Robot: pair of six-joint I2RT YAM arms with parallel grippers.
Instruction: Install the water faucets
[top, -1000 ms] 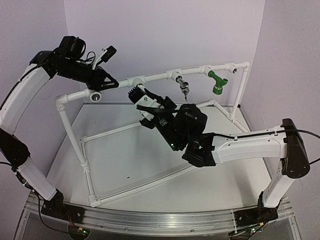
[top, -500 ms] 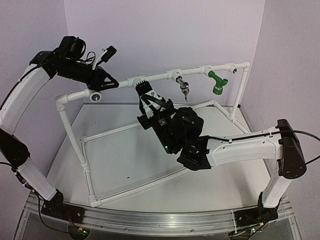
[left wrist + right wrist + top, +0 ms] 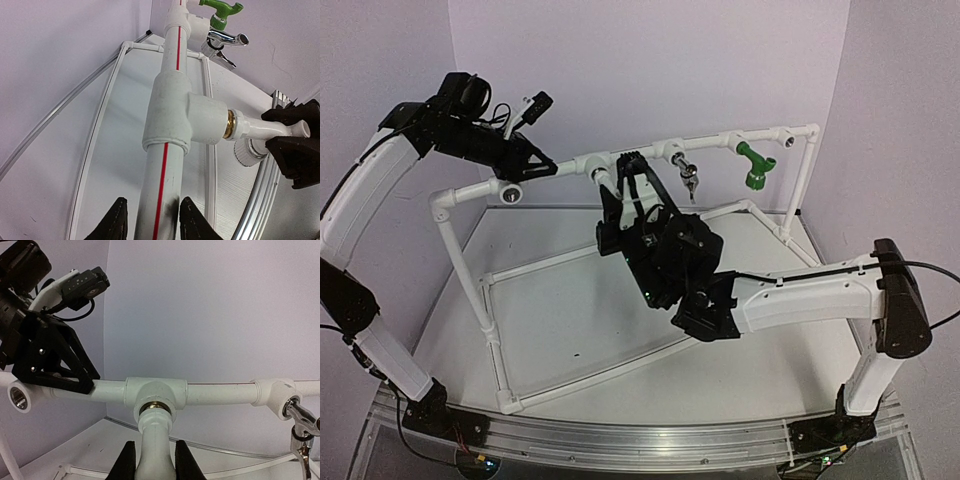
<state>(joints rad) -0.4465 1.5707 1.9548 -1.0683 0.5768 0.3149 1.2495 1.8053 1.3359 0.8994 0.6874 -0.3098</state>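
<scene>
At the tee (image 3: 156, 390) on the top rail (image 3: 220, 392), the right fingers (image 3: 128, 462) are clamped on the white tap (image 3: 257, 129), its end against the tee's brass socket, while the left fingers (image 3: 116, 222) grip that rail just beside it

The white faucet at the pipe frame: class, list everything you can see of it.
The white faucet is a small, smooth, all-white plastic tap: a straight stem, a flared end and a round ribbed spout on one side. Its stem enters the side socket of a tee fitting on the top pipe; a brass-coloured ring shows at the joint. The right tool clamps its body.
</scene>
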